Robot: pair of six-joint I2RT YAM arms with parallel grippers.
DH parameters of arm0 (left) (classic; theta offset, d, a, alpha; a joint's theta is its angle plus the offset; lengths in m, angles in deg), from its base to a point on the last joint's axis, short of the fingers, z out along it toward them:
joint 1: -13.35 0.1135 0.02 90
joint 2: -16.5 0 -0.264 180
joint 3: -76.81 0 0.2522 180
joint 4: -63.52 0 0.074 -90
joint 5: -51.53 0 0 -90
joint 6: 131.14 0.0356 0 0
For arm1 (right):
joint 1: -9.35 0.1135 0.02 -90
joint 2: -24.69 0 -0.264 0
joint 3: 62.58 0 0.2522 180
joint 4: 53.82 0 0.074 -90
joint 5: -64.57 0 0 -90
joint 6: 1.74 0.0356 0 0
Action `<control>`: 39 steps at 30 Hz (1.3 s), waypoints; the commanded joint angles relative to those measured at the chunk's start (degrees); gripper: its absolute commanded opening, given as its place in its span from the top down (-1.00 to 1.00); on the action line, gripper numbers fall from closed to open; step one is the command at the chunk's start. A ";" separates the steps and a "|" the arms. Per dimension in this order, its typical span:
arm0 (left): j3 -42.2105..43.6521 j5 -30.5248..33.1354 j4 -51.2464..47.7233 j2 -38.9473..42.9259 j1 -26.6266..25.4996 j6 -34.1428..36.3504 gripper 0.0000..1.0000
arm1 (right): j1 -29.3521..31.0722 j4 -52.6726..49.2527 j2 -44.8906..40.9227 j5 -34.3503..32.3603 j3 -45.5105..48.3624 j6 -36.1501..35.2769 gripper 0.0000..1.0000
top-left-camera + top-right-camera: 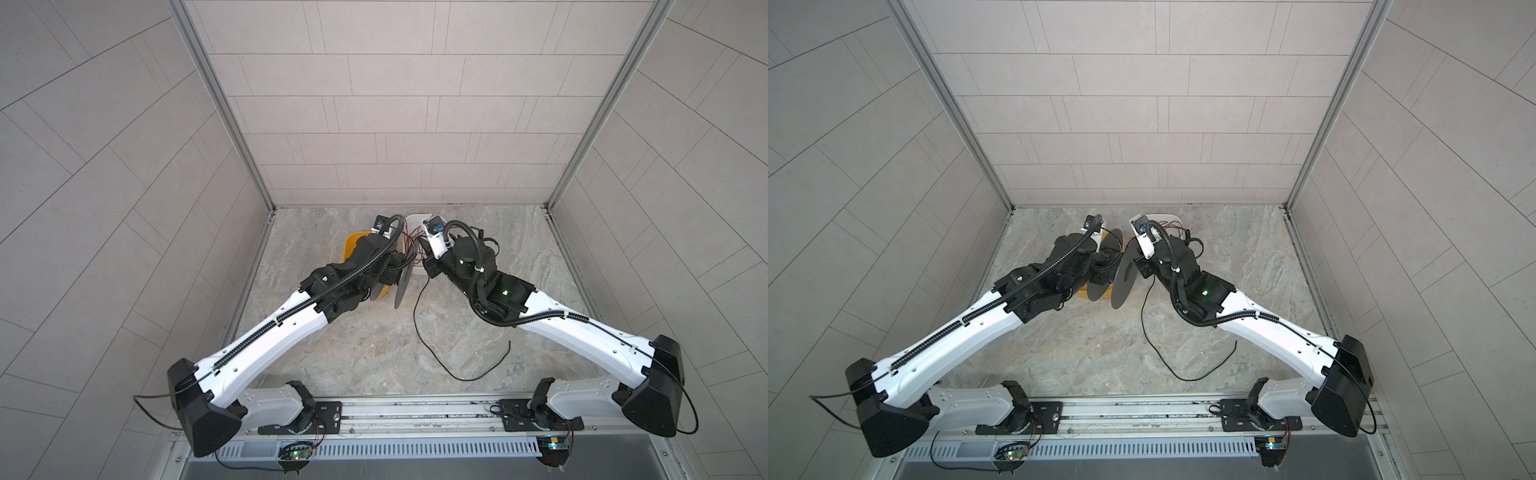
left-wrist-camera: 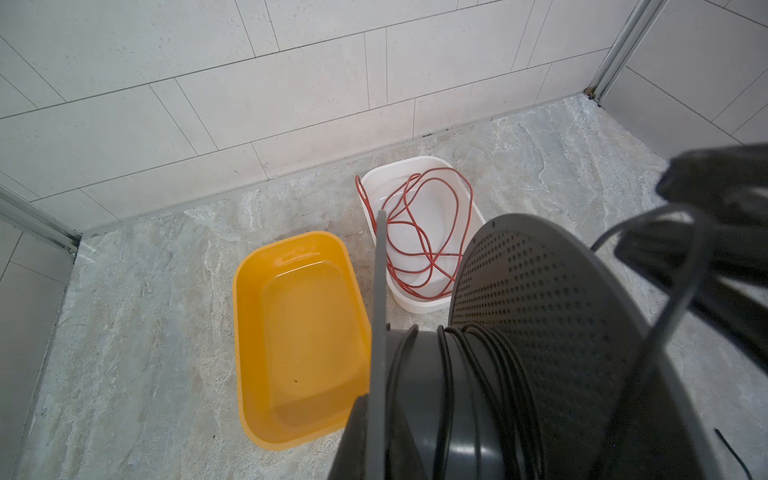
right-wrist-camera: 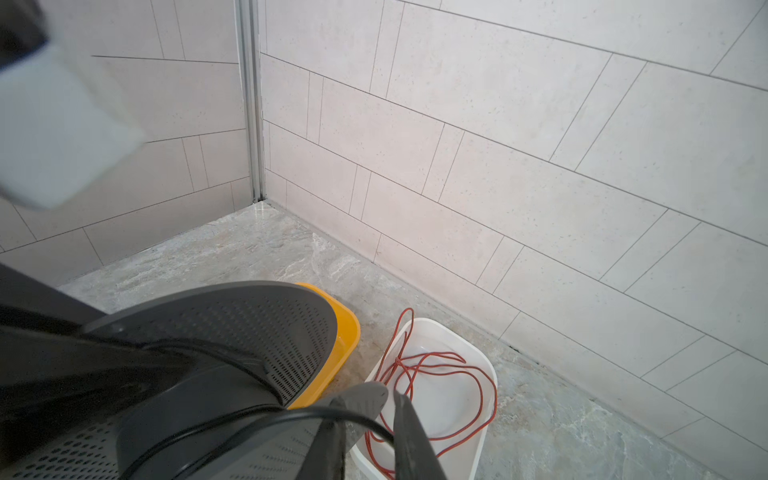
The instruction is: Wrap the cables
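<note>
The cables are one thin black wire. Part of it is wound on the hub of a dark grey perforated spool [image 2: 540,311], as the windings [image 2: 490,374] show. The rest trails over the floor in both top views as a loose black wire [image 1: 414,320] [image 1: 1144,328]. My left gripper [image 2: 376,411] is shut on the spool's thin flange and holds the spool [image 1: 401,282] above the tubs. My right gripper [image 3: 390,392] stands just beside the spool, jaws slightly apart, with the black wire [image 3: 332,415] running loosely between its fingers.
An empty orange tub [image 2: 249,311] sits under the spool. Next to it a white tub [image 2: 419,160] holds a coiled red wire [image 2: 428,232]. Both stand near the tiled back wall. The black wire's free end [image 1: 509,343] lies on the floor toward the right arm.
</note>
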 commanded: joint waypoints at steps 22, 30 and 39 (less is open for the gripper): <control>-3.40 -6.09 -0.78 5.33 -0.38 0.57 1.00 | -10.67 5.68 2.81 14.06 4.66 0.90 0.27; -9.57 -7.90 -5.59 4.84 -0.20 1.14 1.00 | -12.03 13.23 3.21 18.47 10.71 -0.50 0.04; -14.28 -9.92 -10.53 5.19 -0.03 0.83 1.00 | -13.78 23.79 5.20 20.30 17.38 -3.49 -0.07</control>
